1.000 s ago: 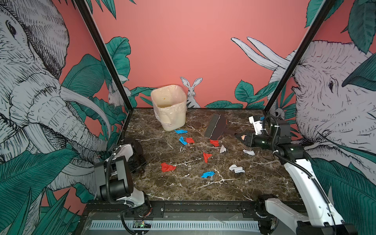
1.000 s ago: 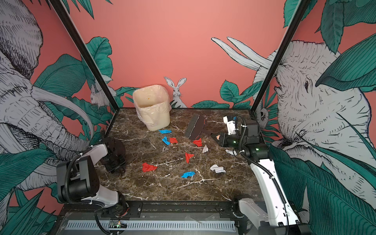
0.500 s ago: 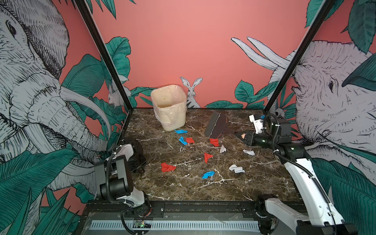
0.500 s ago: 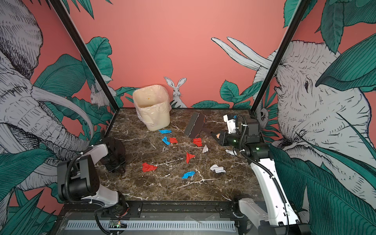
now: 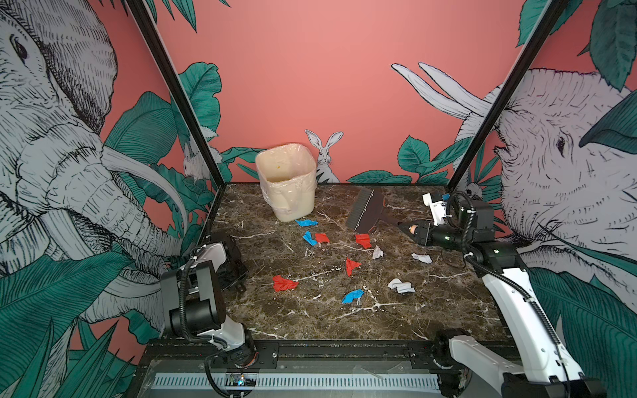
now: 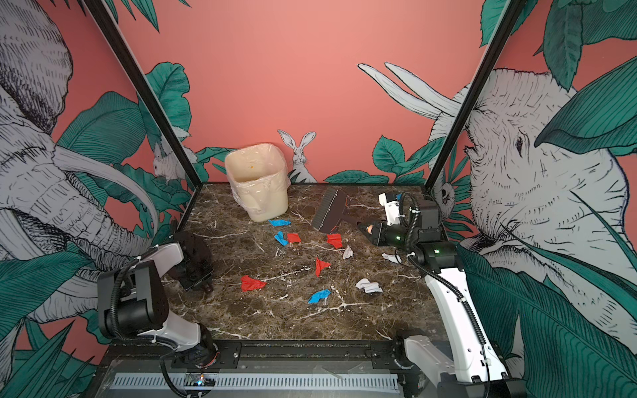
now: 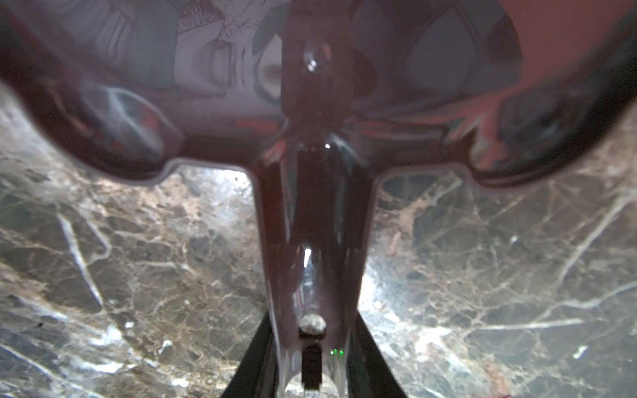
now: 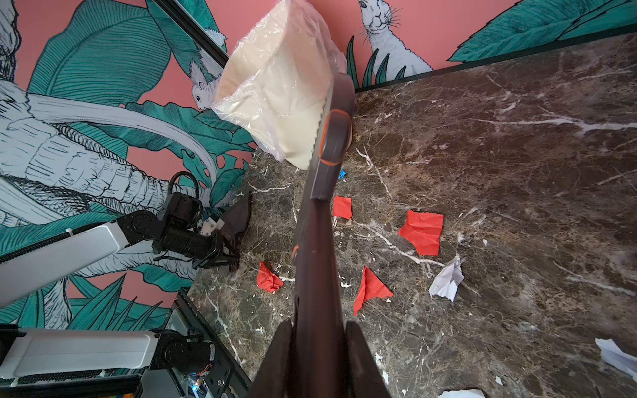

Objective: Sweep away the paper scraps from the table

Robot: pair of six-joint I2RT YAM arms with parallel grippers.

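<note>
Several red, blue and white paper scraps (image 5: 283,283) (image 6: 253,283) lie spread over the middle of the marble table (image 5: 310,324); a red one (image 8: 422,231) lies beside the brush. My right gripper (image 5: 403,227) (image 8: 319,325) is shut on the handle of a dark brush (image 5: 367,210) (image 8: 324,193), whose head hangs tilted over the far middle of the table. At the left edge my left gripper (image 5: 237,277) (image 7: 312,315) points down, its fingers (image 7: 365,344) pressed to both sides of a dark glossy dustpan (image 7: 310,224) (image 8: 241,215) handle.
A cream plastic-lined bin (image 5: 287,186) (image 6: 258,186) stands at the back, left of the middle, close to the brush head. The black frame posts rise at both back corners. A white scrap (image 5: 422,257) lies just under the right arm.
The left jaws have drawn in on the dustpan handle. The right gripper and brush have risen only slightly. The scraps lie where they were.
</note>
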